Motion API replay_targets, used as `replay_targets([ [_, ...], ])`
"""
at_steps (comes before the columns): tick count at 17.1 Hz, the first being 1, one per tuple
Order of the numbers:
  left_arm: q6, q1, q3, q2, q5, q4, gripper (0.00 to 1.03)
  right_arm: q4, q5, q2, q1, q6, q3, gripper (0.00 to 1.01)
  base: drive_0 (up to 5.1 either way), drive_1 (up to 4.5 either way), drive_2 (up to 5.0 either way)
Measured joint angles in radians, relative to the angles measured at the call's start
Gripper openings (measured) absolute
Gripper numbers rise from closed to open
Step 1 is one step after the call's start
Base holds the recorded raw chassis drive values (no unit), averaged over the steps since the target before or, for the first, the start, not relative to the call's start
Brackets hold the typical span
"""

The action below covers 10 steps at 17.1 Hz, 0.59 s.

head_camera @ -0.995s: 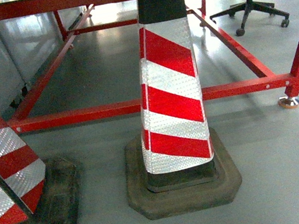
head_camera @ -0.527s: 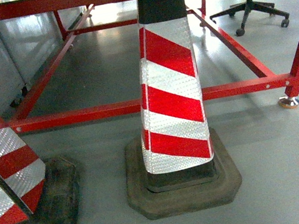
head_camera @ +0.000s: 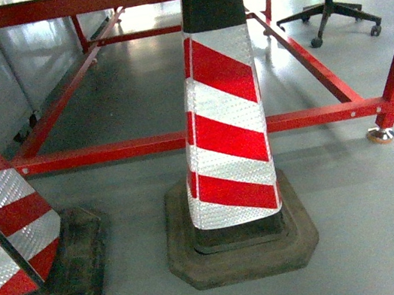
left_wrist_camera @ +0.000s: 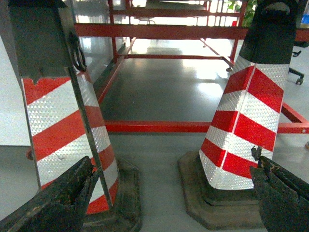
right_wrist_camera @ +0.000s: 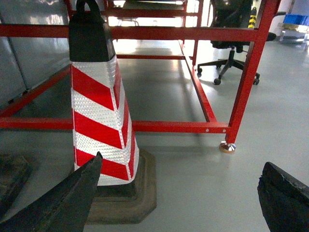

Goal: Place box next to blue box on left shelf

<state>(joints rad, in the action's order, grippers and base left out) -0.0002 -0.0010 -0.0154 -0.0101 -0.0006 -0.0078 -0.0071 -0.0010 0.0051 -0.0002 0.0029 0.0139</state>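
— Nothing has moved since the earlier frame: the red-and-white striped traffic cone [head_camera: 225, 123] and red-framed metal stand [head_camera: 203, 136] sit as before.

— And your grippers?

— Left gripper [left_wrist_camera: 166, 193] and right gripper [right_wrist_camera: 178, 198] are both spread, empty. A blue crate shows far off at the top right of the right wrist view; you're still searching, so turn the base next.

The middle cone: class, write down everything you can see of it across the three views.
The middle cone stands upright on the grey floor, just in front of the red frame's low rail. Its body carries slanted red and white reflective stripes, the white ones with a grid texture. Above them is a black top with a loop handle; below, a dark, scuffed, rubbery-looking base with cut corners. Nothing touches it but the floor.
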Motion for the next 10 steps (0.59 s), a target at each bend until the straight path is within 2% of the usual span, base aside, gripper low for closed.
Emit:
replay_targets([
  [10, 0.001, 0.0, 0.0, 0.0, 0.0, 0.001, 0.98, 0.002, 0.001, 0.0, 0.0, -0.001, 0.0, 0.98, 0.0, 0.0, 0.0],
])
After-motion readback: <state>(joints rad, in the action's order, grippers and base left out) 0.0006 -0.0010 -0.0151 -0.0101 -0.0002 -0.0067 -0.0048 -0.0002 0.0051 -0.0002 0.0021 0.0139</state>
